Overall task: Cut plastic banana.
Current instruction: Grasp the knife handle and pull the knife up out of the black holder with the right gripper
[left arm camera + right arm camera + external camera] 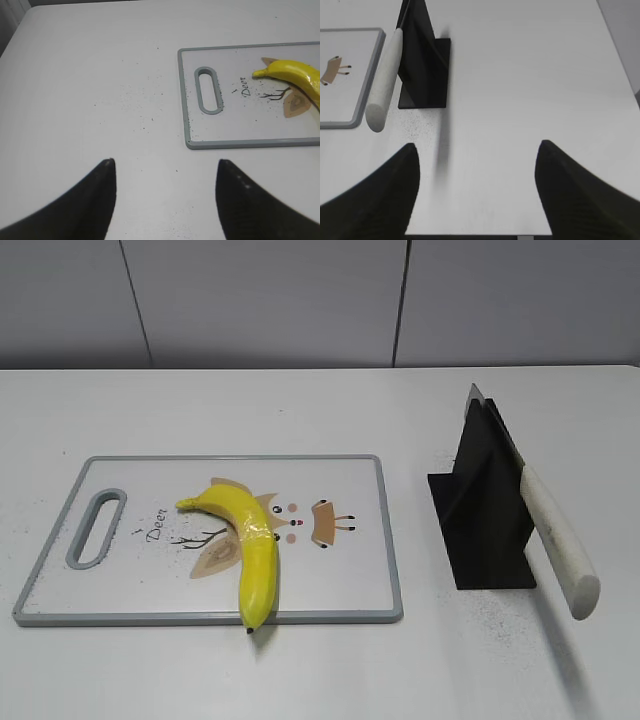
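The plastic banana (252, 545) lies on a white cutting board (340, 580) with a grey rim, its dark tip past the board's front edge. Its stem end shows in the left wrist view (290, 72). A white-handled cleaver (558, 540) rests in a black stand (480, 515) right of the board; it also shows in the right wrist view (385, 80). My left gripper (165, 167) is open and empty over bare table, left of the board. My right gripper (476, 150) is open and empty near the table's front edge, right of the stand. Neither gripper shows in the exterior view.
The board (235, 125) has a slot handle (209, 90) at its left end and a deer print. The white table (300, 400) carries fine dark specks. A grey panelled wall (270, 300) stands behind. The table's right edge (620, 60) shows in the right wrist view.
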### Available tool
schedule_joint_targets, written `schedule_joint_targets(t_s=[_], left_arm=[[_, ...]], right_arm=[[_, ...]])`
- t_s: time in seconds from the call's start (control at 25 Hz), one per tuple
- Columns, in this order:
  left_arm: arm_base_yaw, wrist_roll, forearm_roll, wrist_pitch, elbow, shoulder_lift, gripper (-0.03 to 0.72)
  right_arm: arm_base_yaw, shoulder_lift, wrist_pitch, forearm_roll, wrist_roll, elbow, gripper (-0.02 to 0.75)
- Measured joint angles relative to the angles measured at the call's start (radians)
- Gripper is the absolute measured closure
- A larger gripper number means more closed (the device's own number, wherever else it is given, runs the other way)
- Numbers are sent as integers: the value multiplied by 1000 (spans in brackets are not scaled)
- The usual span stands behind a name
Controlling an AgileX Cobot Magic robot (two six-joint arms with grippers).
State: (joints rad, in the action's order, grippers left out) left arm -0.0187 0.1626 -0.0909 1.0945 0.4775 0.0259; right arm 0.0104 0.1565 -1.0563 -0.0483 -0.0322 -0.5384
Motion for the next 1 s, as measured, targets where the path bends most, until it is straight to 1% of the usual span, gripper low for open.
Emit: schedule_joint_targets(t_s=[0.2, 0.32, 0.44, 0.6, 0.72, 0.84, 1.0], left_arm=[[0, 0, 0, 0, 0, 0, 99], [0, 0, 0, 0, 0, 0, 99], [0, 0, 0, 0, 0, 0, 99], [0, 0, 0, 0, 0, 0, 99], [0, 0, 0, 0, 0, 0, 99], [0, 0, 0, 0, 0, 0, 100], [0, 0, 0, 0, 0, 0, 101]], right_arm=[[6, 127, 5, -29, 3, -20, 216], [31, 169, 7, -52, 44, -40, 216], [90, 200, 15, -58, 68, -66, 216], [193, 271, 25, -60, -58, -102, 216], [256, 340, 26, -60, -114, -124, 216], [301, 419, 9, -60, -146, -164, 216], [333, 540, -20, -60, -160, -231, 199]])
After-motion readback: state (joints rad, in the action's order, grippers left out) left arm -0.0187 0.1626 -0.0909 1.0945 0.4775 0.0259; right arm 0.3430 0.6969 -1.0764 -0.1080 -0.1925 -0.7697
